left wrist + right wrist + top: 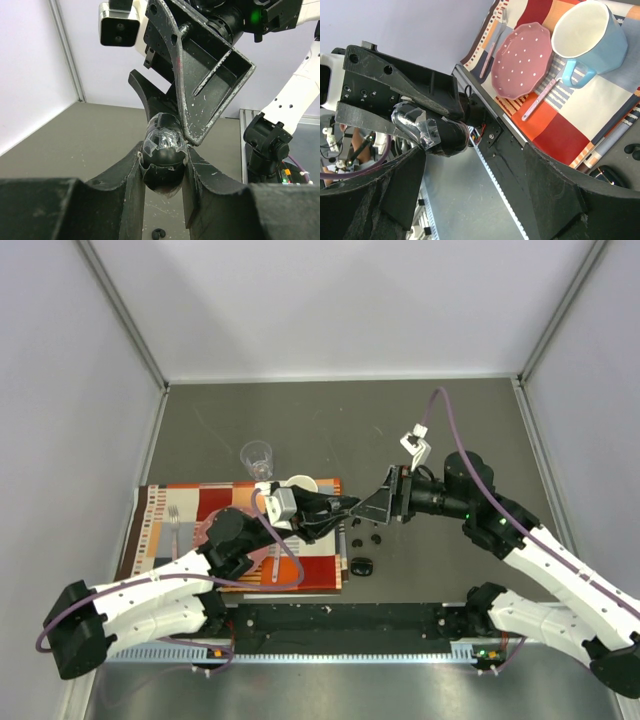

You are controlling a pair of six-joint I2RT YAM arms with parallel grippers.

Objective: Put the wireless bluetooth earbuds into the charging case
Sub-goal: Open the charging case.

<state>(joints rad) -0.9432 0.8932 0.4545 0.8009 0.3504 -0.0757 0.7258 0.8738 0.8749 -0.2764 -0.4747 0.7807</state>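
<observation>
Pinches the taped black charging case [161,150] aloft in the left tool [162,167], with the right tool [372,506] spread wide by it, one finger perhaps touching its top. Shows the earbuds [356,524] loose on the grey surface [300,430] below, beside the placemat [312,562].

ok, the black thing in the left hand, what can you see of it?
The case is a glossy black rounded oval that looks like plastic, with crinkled clear tape over its upper part. The left hand pinches it by two opposite sides, held up off the table. The open right hand straddles its top; whether it touches cannot be told.
</observation>
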